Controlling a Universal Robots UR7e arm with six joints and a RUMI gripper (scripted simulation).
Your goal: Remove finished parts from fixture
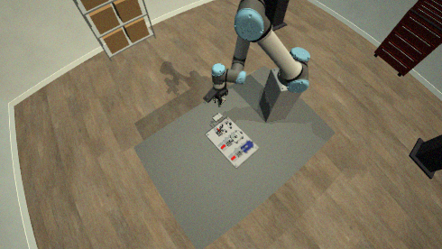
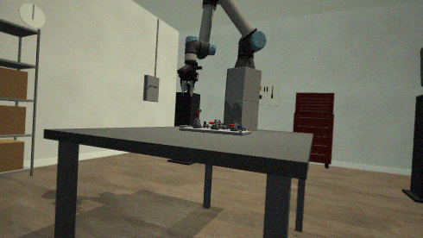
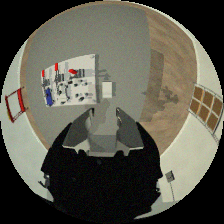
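The white fixture plate [image 1: 239, 161] [image 2: 190, 128] [image 3: 86, 64] lies on the grey table [image 1: 189, 189] [image 2: 173, 140]. It carries small clamps with red handles and the blue blank [image 1: 247, 143] [image 3: 48, 96]. The frames are too coarse to pick out a slotted part in it. One pale grey part [image 1: 217, 117] [image 3: 106, 90] lies flat on the table just beyond the fixture's far end. My gripper [image 1: 220, 103] [image 2: 188, 91] [image 3: 105, 108] hangs well above that part, pointing down. Its fingers stand partly open, with nothing between them.
The robot's grey pedestal [image 1: 272, 96] [image 2: 243, 97] stands at the table's far side, close to the fixture. A shelf with boxes [image 1: 115, 27] and a red tool cabinet [image 1: 406, 36] [image 2: 314, 125] stand away from the table.
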